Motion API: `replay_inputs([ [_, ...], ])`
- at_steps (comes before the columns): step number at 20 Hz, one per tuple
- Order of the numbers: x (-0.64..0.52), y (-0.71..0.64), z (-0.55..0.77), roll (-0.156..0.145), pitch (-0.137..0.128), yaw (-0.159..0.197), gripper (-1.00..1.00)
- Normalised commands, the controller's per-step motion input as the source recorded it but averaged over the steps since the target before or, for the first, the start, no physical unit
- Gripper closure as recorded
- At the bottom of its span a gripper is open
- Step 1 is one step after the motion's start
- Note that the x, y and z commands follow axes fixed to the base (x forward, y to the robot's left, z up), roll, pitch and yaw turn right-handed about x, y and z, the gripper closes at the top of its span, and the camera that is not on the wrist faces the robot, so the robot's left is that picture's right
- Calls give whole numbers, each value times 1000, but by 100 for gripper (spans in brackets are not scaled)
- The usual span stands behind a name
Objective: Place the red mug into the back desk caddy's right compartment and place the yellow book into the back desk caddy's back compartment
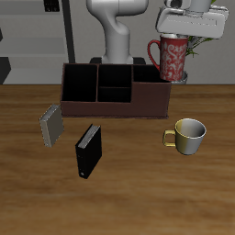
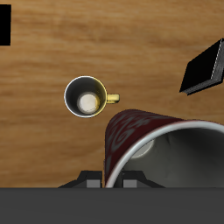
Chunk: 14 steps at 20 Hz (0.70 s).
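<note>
Both gripper (image 1: 180, 39) fingers clamp the red mug (image 1: 172, 59) aloft.

The table (image 1: 128, 197) is showing matt brown wood grain. The red mug (image 1: 173, 59) is looking glazed, its swirling pattern faintly shiny. The cream mug (image 1: 189, 134) is gleaming like polished ceramic. The caddy (image 1: 115, 108) is appearing smooth, dull maroon outside and black inside.

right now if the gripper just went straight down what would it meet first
Probably the caddy's right side, with the held mug. The gripper holds the red mug aloft, and in the wrist view wood shows beside it, the cream mug off to one side. The caddy's right side looks to be underneath; depth is unclear.
</note>
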Motion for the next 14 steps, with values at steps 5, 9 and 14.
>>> replay_inputs([
  [5,-219,-131,-118,20,9,43,100],
  [9,-125,-40,-49,34,36,-9,100],
  [14,-285,32,-26,15,-6,7,100],
])
